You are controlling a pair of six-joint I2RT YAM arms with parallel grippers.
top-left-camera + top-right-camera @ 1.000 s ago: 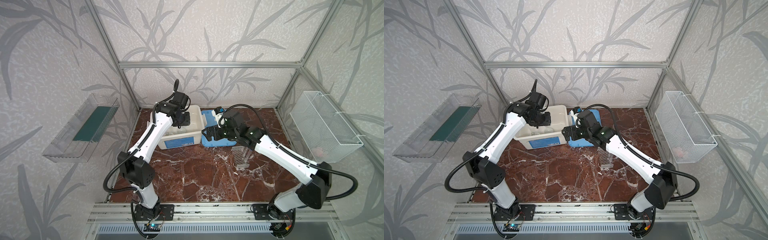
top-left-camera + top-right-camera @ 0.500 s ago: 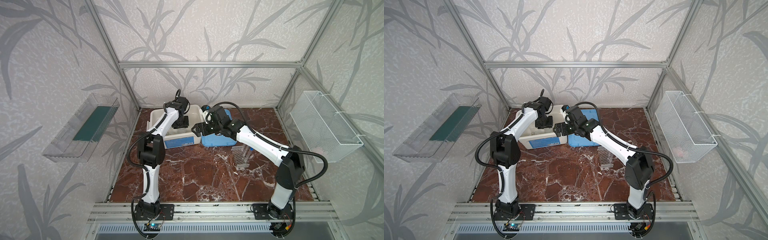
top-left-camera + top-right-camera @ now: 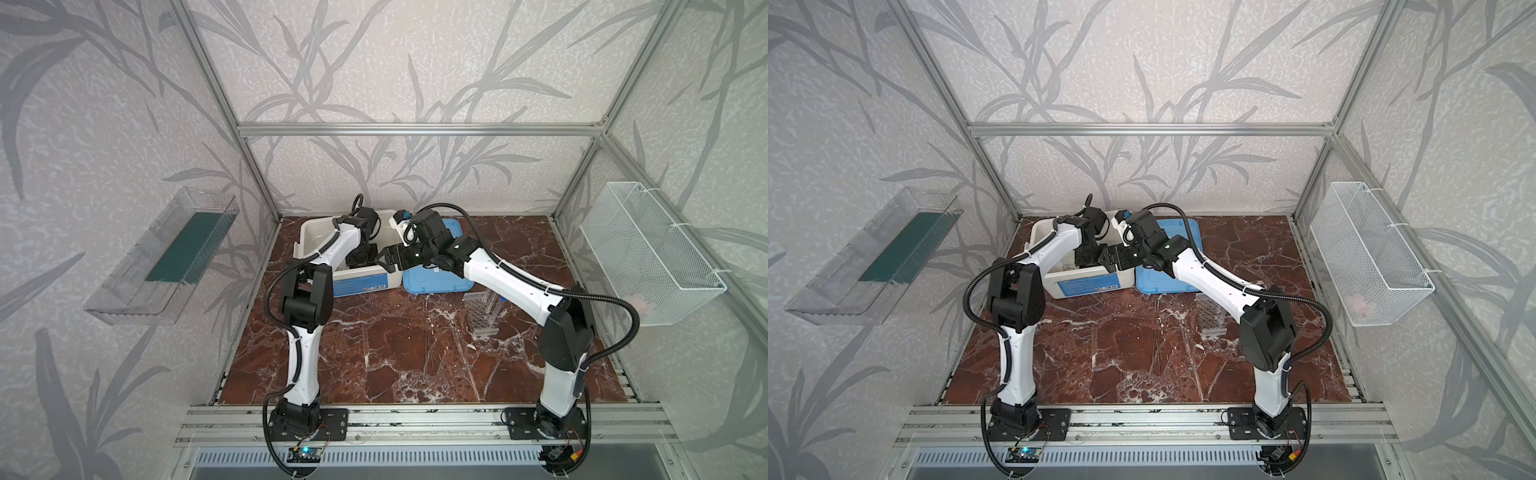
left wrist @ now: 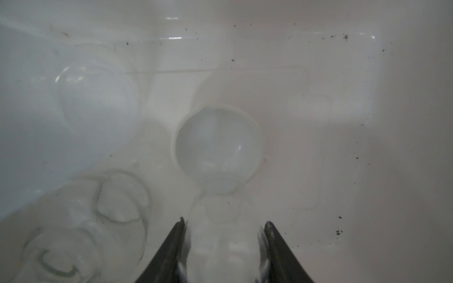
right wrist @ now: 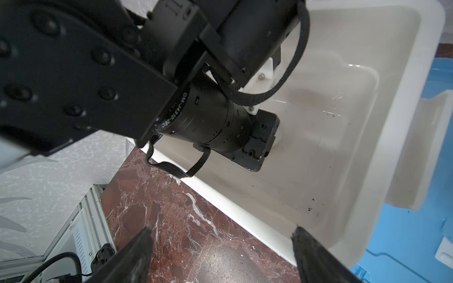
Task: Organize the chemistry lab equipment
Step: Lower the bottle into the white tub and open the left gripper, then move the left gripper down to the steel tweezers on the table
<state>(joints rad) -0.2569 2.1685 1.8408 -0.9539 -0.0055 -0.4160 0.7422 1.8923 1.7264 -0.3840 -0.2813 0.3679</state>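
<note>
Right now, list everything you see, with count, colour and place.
tub: one, white, back of table
lid: one, blue, flat beside tub
rack: one, clear, table's right side
tubes: count unclear, clear, standing in rack
rods: count unclear, thin, mid table
jar: one, clear, in tub
round dish: one, whitish, in tub
round glass vessel: one, clear, in tub
wire basket: one, white, right wall
tray: one, clear, green liner, left wall
left gripper: one, black, inside tub, grip unclear
right gripper: one, black, open, at tub's edge
</note>
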